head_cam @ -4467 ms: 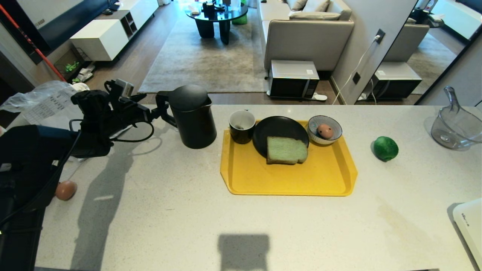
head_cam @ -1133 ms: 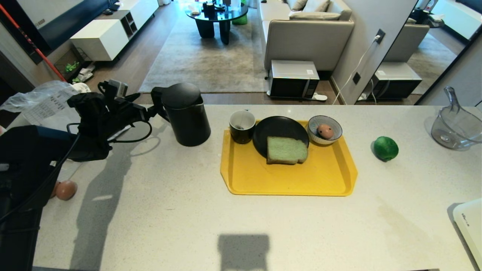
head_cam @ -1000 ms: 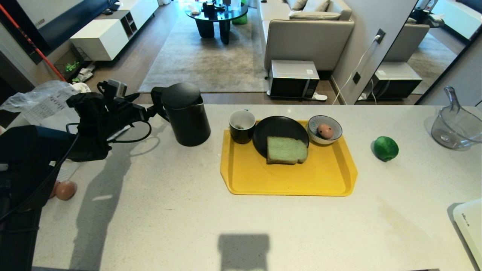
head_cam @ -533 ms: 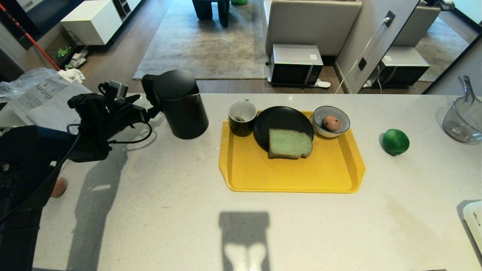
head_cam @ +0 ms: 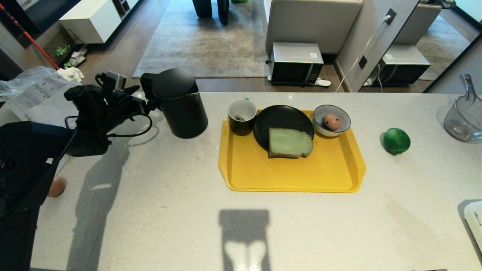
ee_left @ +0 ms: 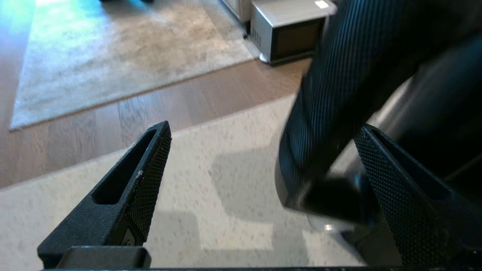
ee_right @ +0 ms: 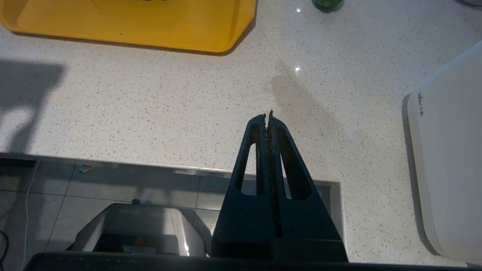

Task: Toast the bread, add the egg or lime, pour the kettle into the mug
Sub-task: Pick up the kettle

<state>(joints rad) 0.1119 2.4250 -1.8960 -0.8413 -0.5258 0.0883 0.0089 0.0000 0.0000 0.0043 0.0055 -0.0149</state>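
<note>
Kettle [head_cam: 179, 103] upright on counter [head_cam: 169, 195], just left of tray [head_cam: 293, 173] and mug [head_cam: 241, 121]. Left gripper [head_cam: 141, 107] at its handle, jaws spread, nothing pinched. Right gripper [ee_right: 268, 118] parked, pressed together. Pouring step appears done; next: withdraw clear.

Beyond the speckled white counter [head_cam: 158, 210]: wood floor [head_cam: 113, 64], grey rug [head_cam: 203, 49], beige sofa [head_cam: 312, 22], white cabinet [head_cam: 88, 20], microwave [head_cam: 295, 62] on the floor
</note>
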